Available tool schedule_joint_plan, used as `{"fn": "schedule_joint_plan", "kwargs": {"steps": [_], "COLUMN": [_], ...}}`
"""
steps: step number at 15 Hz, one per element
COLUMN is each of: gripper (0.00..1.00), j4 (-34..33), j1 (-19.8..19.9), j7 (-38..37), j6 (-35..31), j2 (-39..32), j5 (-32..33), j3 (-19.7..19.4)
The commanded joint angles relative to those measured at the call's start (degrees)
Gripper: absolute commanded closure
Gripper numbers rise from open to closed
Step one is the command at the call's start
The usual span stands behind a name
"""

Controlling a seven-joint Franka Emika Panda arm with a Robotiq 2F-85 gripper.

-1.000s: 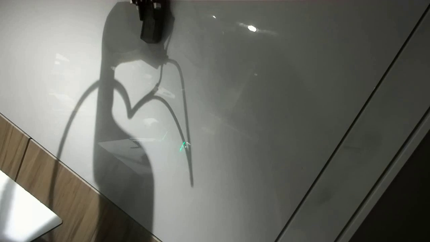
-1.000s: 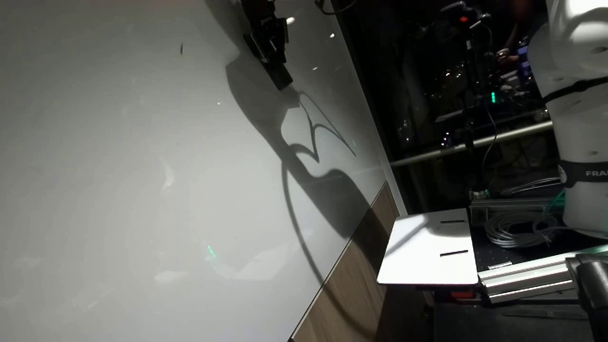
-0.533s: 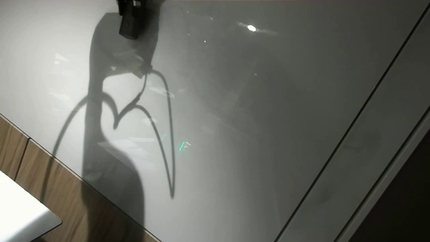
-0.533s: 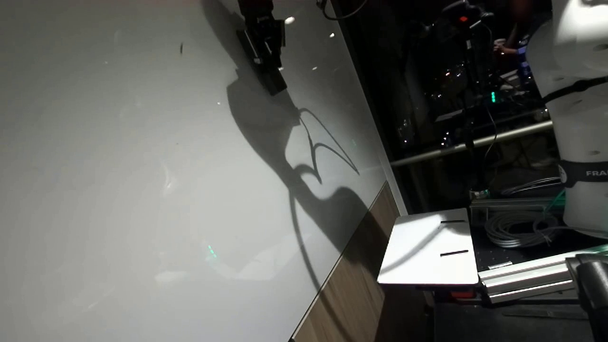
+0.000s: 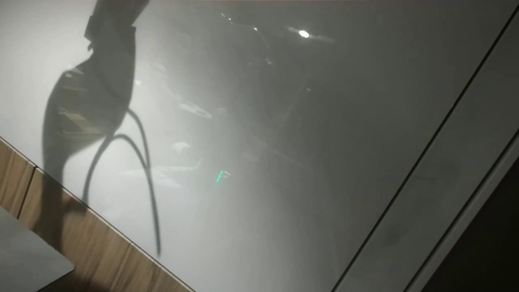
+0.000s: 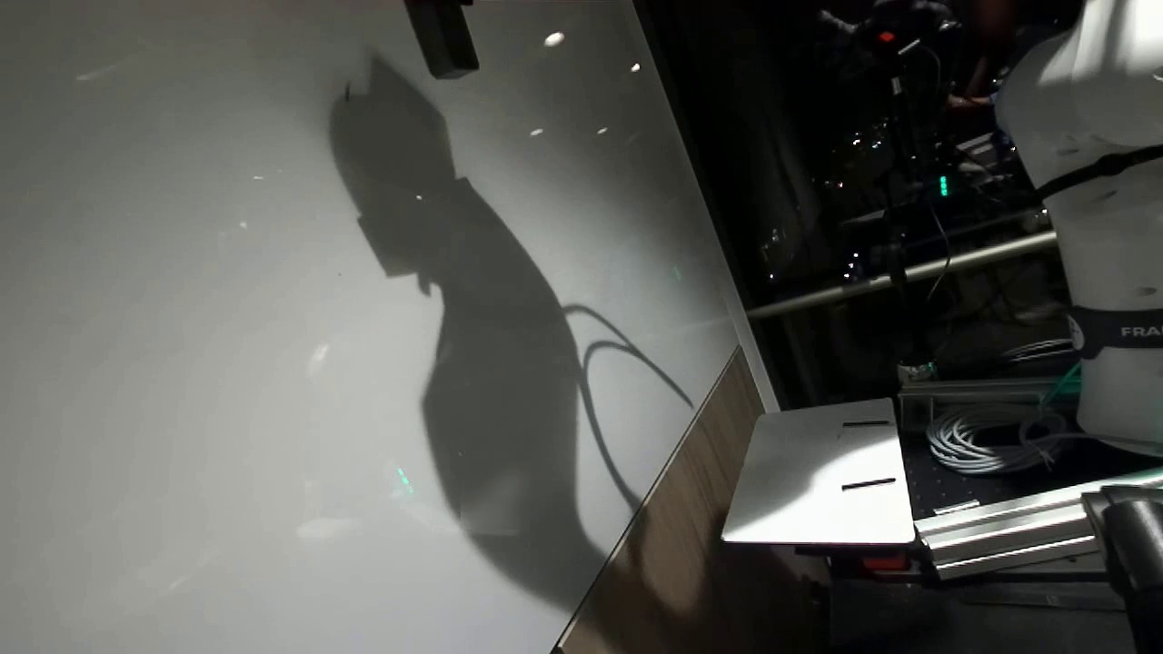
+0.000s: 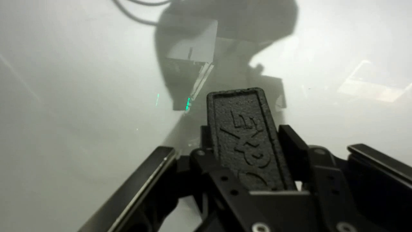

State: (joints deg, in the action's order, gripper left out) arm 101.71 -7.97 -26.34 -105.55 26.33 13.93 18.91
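Observation:
My gripper [image 7: 248, 141] is shut on a black block with raised edges and engraved letters, like a whiteboard eraser [image 7: 238, 112]. The eraser sits between both finger pads and sticks out beyond them, a little tilted in the wrist view. In an exterior view the eraser [image 6: 445, 41] shows at the top edge, with most of the gripper cut off. The glossy white board [image 7: 80, 129] lies beyond the eraser; I cannot tell whether they touch. The board fills most of both exterior views [image 5: 284, 211] [image 6: 182, 381]. A small dark mark [image 6: 346, 92] is on it, at the edge of the arm's shadow.
A wood strip [image 5: 105, 239] [image 6: 672, 536] borders the board. A white plate [image 6: 781, 509] with two black slots stands beside it. The white robot arm base [image 6: 1118, 263], a cable coil [image 6: 981, 445] and a metal rail [image 6: 1008, 531] are at the right.
The gripper with the eraser has moved up and left, out of the frame in an exterior view and to the top edge in an exterior view. The arm's shadow has shifted and changed shape.

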Motion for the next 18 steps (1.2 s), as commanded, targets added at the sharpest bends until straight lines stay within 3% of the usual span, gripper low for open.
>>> {"fn": "schedule_joint_plan", "kwargs": {"steps": [1,5,9,13,18], "gripper": [0.72,0.72,0.72,0.72,0.72], "j4": [-1.5,-3.4,-7.2,-12.6,-16.0], "j1": [0.1,0.2,0.4,0.1,-0.5], "j7": [-2.2,-4.4,-5.4,-4.3,-3.2], "j6": [-0.5,-0.6,-1.1,-0.3,0.1], "j2": [-2.2,-6.4,-11.5,-16.2,-19.6], "j5": [0.0,2.7,8.8,14.4,15.2], "j3": [4.3,9.5,11.8,10.0,5.2]}}
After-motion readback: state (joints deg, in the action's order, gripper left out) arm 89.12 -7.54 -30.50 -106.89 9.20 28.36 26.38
